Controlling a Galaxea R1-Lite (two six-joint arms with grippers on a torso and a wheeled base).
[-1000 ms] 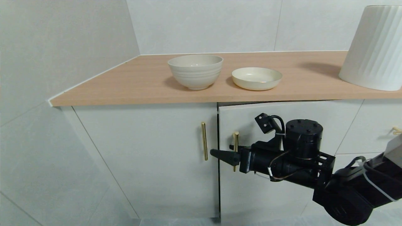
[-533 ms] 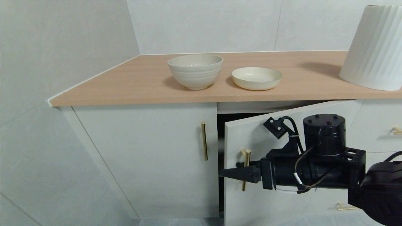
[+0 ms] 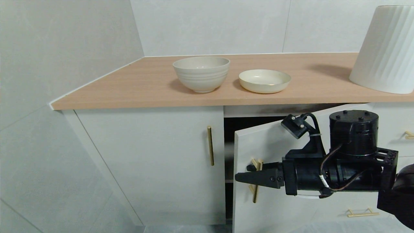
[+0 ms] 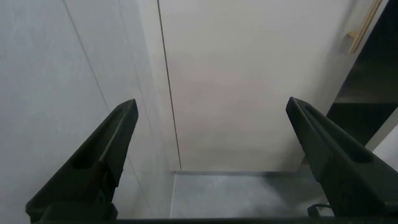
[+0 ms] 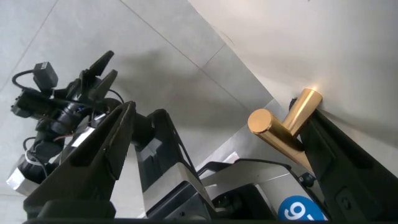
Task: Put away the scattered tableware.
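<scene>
Straddling one door handle (image 3: 256,194), right jaws wide, left jaws wide; one bowl (image 3: 201,73), one dish (image 3: 264,81) on countertop (image 3: 129,92).

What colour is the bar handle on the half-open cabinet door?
Shiny gold, like brass: the metal bar handle shows best in the right wrist view.

1. Light wooden countertop (image 3: 129,87): lies across the cabinet tops and meets the wall corner at left.
2. Deep cream ribbed bowl (image 3: 201,73): on the countertop, left of centre.
3. Shallow cream round dish (image 3: 264,80): on the countertop, just right of the bowl, not touching it.
4. Tall white ribbed cone-shaped shade (image 3: 385,48): on the countertop at far right, well apart from the dish.
5. Pale left cabinet door (image 3: 152,161): below the bowl, shut. Slim brass bar handle (image 3: 210,145) upright at its right edge.
6. Pale right cabinet door (image 3: 268,142): below the dish, ajar. Brass pull bar (image 3: 256,183) near its free edge.
7. Black right gripper (image 3: 242,173): before the ajar door, one finger on either side of the pull bar.
</scene>
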